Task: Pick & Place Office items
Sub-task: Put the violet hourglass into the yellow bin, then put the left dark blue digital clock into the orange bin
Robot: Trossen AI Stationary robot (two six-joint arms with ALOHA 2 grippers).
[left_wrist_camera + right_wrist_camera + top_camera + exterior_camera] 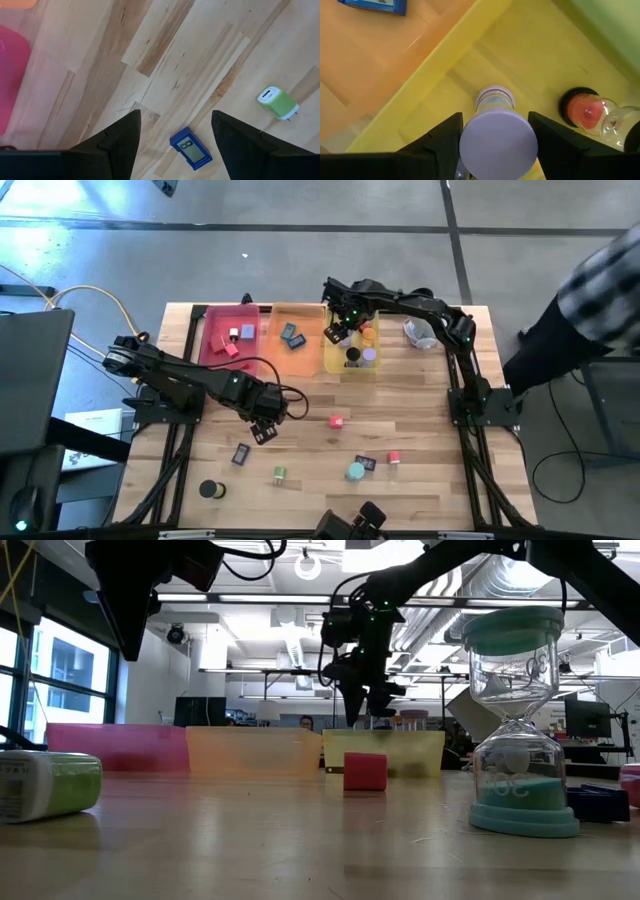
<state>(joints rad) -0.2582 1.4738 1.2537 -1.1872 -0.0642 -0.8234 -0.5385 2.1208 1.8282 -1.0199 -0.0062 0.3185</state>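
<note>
Three translucent trays sit side by side at the table's far edge: pink tray (212,330), orange tray (305,315) and yellow tray (335,365). The right gripper (495,137) hangs over the yellow tray, its fingers part open above a purple-capped hourglass (496,131) standing on the tray floor, with an orange-sand hourglass (585,111) lying near it inside the tray. The left gripper (175,131) hovers over bare wood left of the table's middle, fingers spread and holding nothing, a small blue timer (191,148) and a green charger plug (278,102) lying below it. A red cube (336,421) lies mid-table; a teal hourglass (522,720) stands nearer.
</note>
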